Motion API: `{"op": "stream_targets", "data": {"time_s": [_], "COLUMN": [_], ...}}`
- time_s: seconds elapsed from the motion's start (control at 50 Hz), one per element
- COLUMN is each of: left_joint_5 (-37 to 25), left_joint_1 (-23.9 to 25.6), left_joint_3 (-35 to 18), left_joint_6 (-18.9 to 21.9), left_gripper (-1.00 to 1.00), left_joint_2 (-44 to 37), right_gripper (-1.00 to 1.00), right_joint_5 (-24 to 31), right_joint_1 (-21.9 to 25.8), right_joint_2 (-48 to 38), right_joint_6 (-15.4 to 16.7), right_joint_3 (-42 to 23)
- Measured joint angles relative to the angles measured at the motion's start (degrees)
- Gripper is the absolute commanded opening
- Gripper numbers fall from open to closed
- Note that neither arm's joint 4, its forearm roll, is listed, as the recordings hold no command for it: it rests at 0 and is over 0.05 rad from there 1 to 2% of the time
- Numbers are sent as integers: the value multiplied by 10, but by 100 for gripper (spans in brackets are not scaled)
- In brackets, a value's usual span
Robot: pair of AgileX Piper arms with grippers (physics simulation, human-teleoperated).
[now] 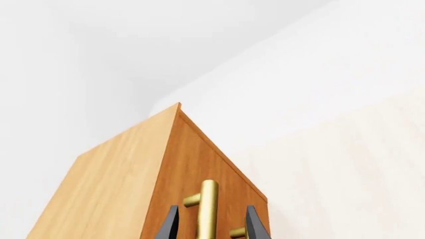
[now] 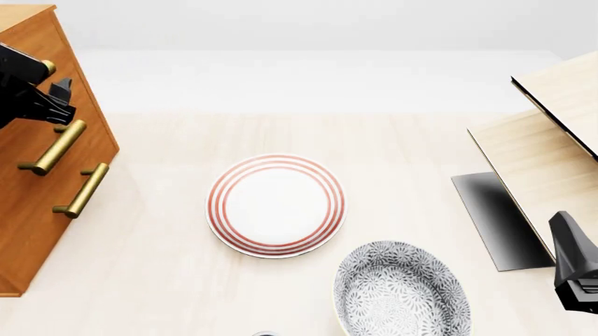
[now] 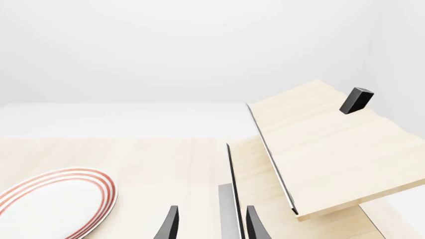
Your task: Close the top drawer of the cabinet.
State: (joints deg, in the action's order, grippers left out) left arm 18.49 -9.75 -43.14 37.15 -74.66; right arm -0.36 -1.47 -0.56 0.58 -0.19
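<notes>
The left hand [image 1: 209, 225] is spread open, its fingers on either side of the top drawer's [image 1: 199, 169] brass handle [image 1: 207, 209] without gripping, while the right hand [image 3: 209, 225] hangs open and empty.

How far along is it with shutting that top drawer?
Nearly finished, it seems. The left gripper has its fingers on either side of the top drawer's brass bar handle, and the drawer front looks about flush with the orange-brown wooden cabinet. Whether a small gap remains is unclear. Letting go is left. The right gripper hangs open, idle.
</notes>
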Motion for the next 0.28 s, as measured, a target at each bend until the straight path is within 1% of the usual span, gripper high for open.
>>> {"op": "stream_targets", "data": {"time_s": [0.1,0.16,0.22,0.28], "left_joint_5": [13,16,8,-7], "left_joint_1": [1,3,17,45], "left_joint_3": [4,7,15,32], "left_joint_6": [7,4,-14,-54], "left_gripper": [100,100,100,100], "left_joint_2": [-1,-1,14,57], "right_gripper": [100,100,100,100], "right_joint_5": [0,0,0,0], "right_joint_1": [0,0,0,0], "right_joint_2": [0,0,0,0], "right_joint_6": [0,0,0,0], "right_joint_3": [0,0,0,0]}}
